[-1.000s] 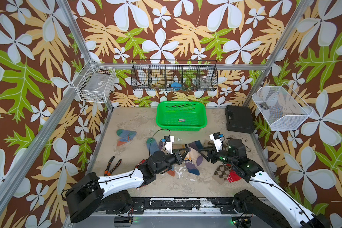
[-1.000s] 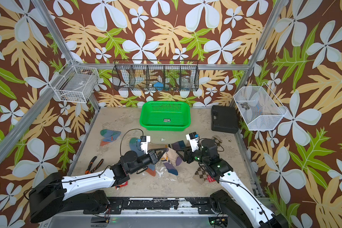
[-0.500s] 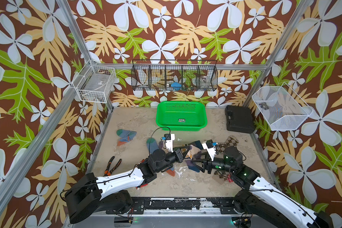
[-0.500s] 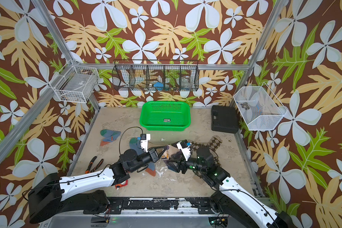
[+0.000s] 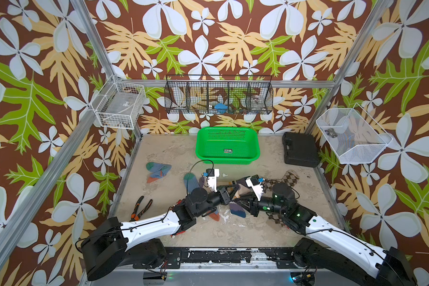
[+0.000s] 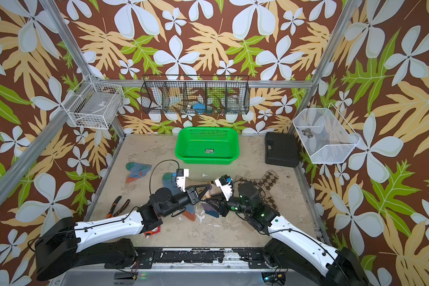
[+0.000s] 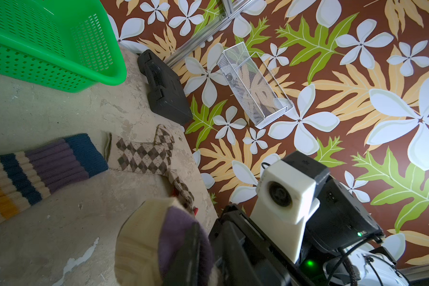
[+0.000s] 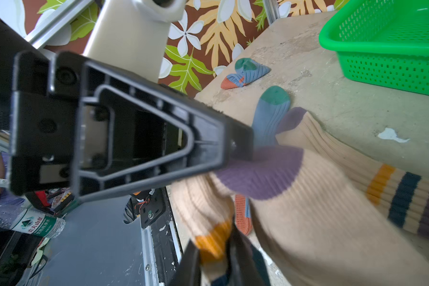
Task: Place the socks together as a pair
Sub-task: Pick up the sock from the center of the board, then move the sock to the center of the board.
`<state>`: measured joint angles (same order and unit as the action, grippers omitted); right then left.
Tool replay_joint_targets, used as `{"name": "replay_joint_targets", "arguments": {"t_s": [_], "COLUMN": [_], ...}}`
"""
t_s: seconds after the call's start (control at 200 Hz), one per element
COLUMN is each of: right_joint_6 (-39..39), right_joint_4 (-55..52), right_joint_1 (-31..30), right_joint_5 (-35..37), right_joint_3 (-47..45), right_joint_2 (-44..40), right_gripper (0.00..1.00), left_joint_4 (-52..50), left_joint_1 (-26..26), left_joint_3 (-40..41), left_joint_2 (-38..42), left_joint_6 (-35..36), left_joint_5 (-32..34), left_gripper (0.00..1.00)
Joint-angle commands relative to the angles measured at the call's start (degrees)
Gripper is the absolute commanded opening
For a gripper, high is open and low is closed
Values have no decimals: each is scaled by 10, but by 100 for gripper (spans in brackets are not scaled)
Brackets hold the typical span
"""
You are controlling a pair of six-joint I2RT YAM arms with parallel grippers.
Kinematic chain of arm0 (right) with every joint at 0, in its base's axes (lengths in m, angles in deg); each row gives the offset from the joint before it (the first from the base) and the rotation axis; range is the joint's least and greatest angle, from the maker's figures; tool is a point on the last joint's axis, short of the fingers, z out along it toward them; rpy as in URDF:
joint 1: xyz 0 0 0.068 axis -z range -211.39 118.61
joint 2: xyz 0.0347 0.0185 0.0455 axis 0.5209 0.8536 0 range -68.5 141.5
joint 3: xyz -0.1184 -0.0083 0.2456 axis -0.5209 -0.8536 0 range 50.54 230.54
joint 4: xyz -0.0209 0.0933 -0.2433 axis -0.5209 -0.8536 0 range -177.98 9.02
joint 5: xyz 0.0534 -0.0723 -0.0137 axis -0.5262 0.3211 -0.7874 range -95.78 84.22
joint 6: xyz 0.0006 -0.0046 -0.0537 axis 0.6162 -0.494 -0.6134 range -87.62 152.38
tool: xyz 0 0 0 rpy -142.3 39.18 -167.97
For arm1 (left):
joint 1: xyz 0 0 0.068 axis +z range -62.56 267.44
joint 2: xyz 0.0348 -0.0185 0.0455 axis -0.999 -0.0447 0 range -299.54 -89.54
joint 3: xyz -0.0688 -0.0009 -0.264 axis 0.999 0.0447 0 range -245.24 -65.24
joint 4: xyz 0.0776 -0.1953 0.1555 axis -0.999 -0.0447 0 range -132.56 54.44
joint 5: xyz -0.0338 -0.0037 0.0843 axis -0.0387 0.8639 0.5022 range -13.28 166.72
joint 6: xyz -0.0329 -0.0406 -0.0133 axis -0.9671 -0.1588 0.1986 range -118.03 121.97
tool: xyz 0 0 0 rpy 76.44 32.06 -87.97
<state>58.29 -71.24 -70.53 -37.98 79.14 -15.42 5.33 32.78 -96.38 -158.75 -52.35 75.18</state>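
Cream ribbing filled my nearest view: the right gripper [image 8: 213, 241] pinched the striped sock [image 8: 307, 218] by its orange band, at the middle of the table [image 5: 233, 234], between both arms. The left gripper [image 5: 235, 191] sat at its purple toe; whether it gripped, I could not tell. I judged pairing under way. Next, it needed laying squarely over its flat mate [image 7: 47, 170] just beyond.

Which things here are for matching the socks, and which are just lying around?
For the job:
cream striped socks
blue-grey socks with green toes
brown argyle socks

Just lying about:
green basket
black case
pliers
white wire basket
black wire rack
white mesh basket
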Motion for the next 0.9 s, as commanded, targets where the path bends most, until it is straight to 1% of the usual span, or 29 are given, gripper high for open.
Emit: {"name": "replay_joint_targets", "arguments": {"t_s": [0.0,0.025,0.045,0.105,0.165,0.26,0.35,0.38,0.425,0.515,0.56,0.686,0.796,0.841,0.896], "right_joint_6": [-6,-9,-11,-11,0,18,25,26,25,26,26,22,12,12,13], "right_joint_4": [-52,-78,-95,-130,-138,-122,-118,-118,-118,-117,-113,-111,-120,-124,-122], "right_joint_1": [-1,0,2,19,49,106,151,160,167,168,168,164,151,142,130], "right_joint_5": [49,64,74,78,58,18,-6,-11,-14,-14,-37,-66,-72,-75,-85], "right_joint_3": [19,25,28,23,-2,-49,-68,-69,-66,-47,-37,-10,12,18,23], "right_joint_2": [0,0,-1,-6,-17,-36,-44,-45,-45,-31,-20,10,27,32,37], "right_gripper": [7,4,3,2,1,1,1,1,1,1,1,1,1,1,2], "left_joint_4": [-34,-53,-69,-122,-152,-177,-199,-198,-183,-125,-94,-43,17,45,73], "left_joint_1": [-1,-1,-1,0,-1,0,2,5,15,52,71,105,141,155,170], "left_joint_3": [-6,-6,-6,0,19,55,81,91,112,154,171,183,196,210,231], "left_joint_2": [3,7,9,24,43,68,70,66,58,29,12,-52,-107,-117,-118], "left_joint_6": [35,46,53,75,87,94,97,94,87,69,64,62,52,46,39], "left_joint_5": [4,11,18,52,87,135,178,182,176,136,121,103,67,55,55], "left_gripper": [54,63,68,75,76,76,75,75,74,74,73,72,71,71,71]}}
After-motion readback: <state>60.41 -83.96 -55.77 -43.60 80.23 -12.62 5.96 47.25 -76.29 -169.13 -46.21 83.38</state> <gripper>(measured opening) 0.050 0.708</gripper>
